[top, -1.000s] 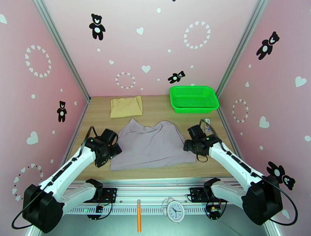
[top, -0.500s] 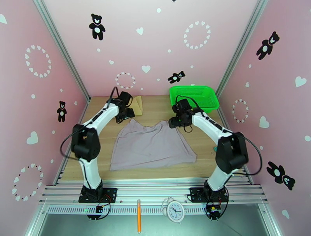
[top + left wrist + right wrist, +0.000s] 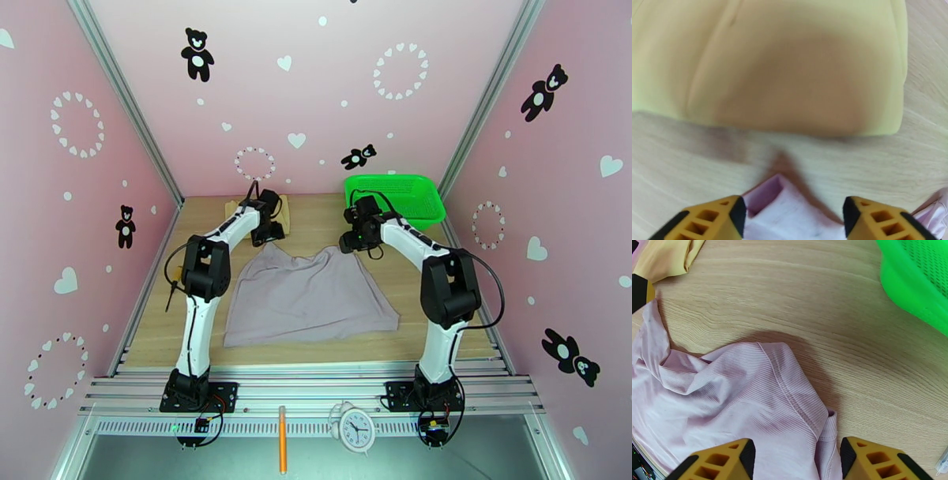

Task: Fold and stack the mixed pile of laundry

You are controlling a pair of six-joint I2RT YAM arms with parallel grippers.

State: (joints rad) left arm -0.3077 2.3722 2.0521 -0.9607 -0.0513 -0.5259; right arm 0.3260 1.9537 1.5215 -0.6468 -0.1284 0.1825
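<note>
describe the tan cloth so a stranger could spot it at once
On the wooden table, look to the far left corner. The small tan-beige cloth lies there, just beyond the larger pale lilac garment. It is the only yellowish piece.

Left gripper [image 3: 268, 235] has moved off the near-left edge of the grey-lilac garment [image 3: 308, 296]. Its arm is now stretched out, with the gripper at the garment's far-left corner, just beside the tan cloth [image 3: 790, 67]. Right gripper [image 3: 352, 243] has gone from the right edge to the far-right corner, near the green basket [image 3: 395, 223].
</note>
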